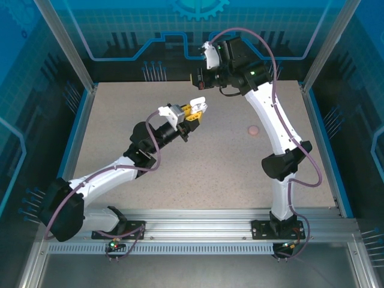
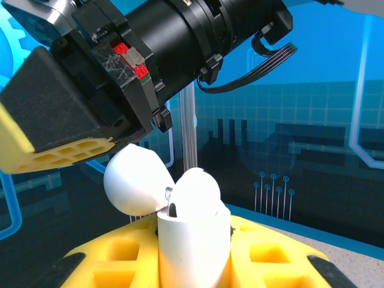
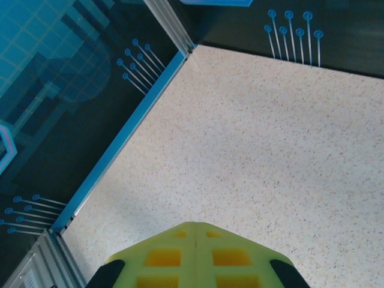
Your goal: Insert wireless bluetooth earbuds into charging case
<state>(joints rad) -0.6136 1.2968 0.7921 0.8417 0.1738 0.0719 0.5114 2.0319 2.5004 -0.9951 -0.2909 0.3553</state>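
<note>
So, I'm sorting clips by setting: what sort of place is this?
Probably a purpose-built robot test cell, not a home: a speckled table framed by aluminium rails, walled in by blue circuit-pattern panels.

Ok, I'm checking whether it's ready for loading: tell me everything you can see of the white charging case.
The glossy white plastic charging case stands upright, clamped between the yellow fingers of the left pincer, raised off the speckled table. Its rounded lid is swung open to the left on a small metal hinge. The interior is partly visible from here. A yellow finger of the right pincer hangs behind the case; there is no contact.
</note>
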